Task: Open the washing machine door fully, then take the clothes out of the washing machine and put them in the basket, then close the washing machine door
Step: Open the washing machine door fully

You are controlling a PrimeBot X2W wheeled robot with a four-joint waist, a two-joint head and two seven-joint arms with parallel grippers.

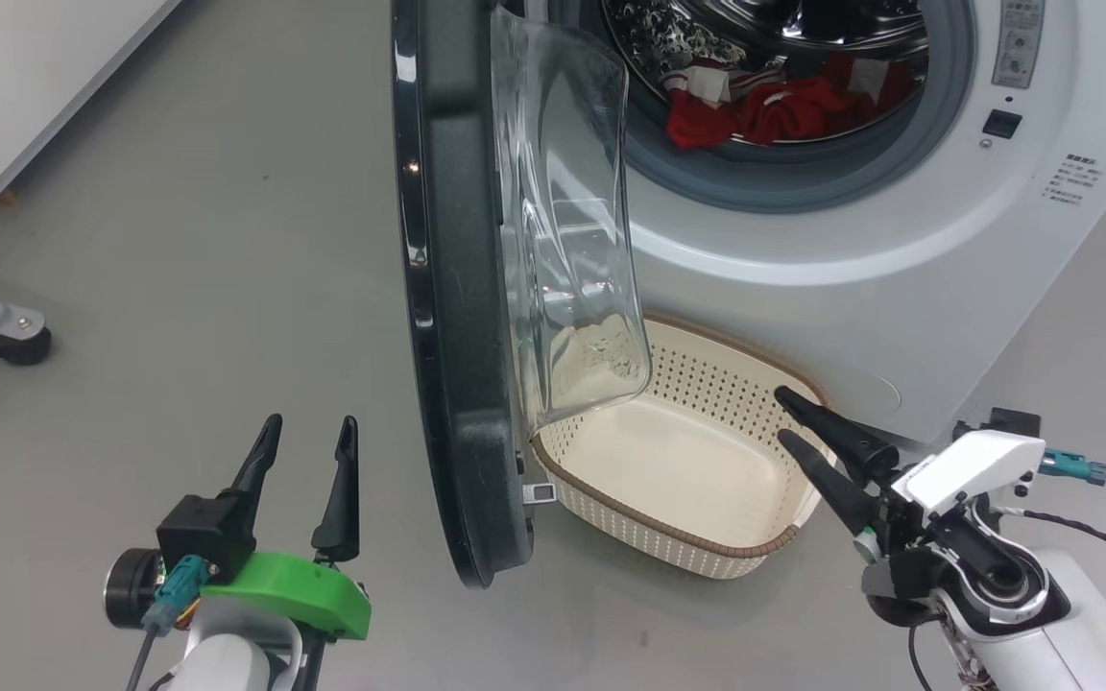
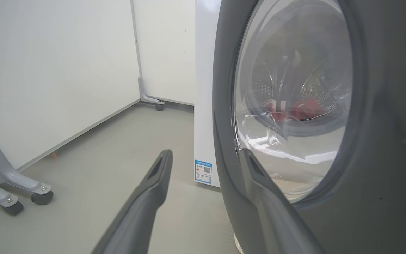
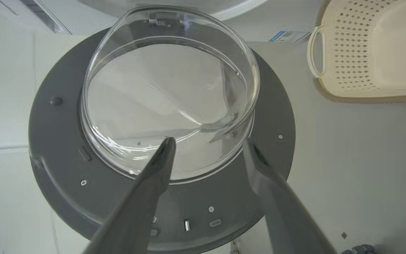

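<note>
Door-opening step looks basically wrapped up to me. The washing machine door [image 1: 457, 317] stands swung out roughly square to the front of the washing machine [image 1: 803, 250], edge-on from the head camera, with its glass bowl [image 1: 567, 221] bulging toward the drum side. Whether that counts as "fully" open is a judgement call; it might have a bit more swing in it. The clothes [image 1: 774, 110] are untouched, a red and white heap low in the drum [image 1: 707, 29], past the door on its inner side. The basket [image 1: 707, 384] sits on the floor [image 1: 179, 240] just beside the door's inner face, empty, with one end tucked under the glass bowl. The left gripper [image 1: 311, 427] is on the door's outer side near its lower rim, fingers spread and holding nothing. In the left wrist view one finger overlaps the rim, but I can't tell if it's touching. The right gripper [image 1: 782, 415] is on the inner side, across the basket from the door, fingers also parted and empty. Next up, I reckon, is the unloading: the right arm has to lift over the basket and reach into the drum, then pinch a good fold of the red fabric — while keeping well off that glass bowl.
</note>
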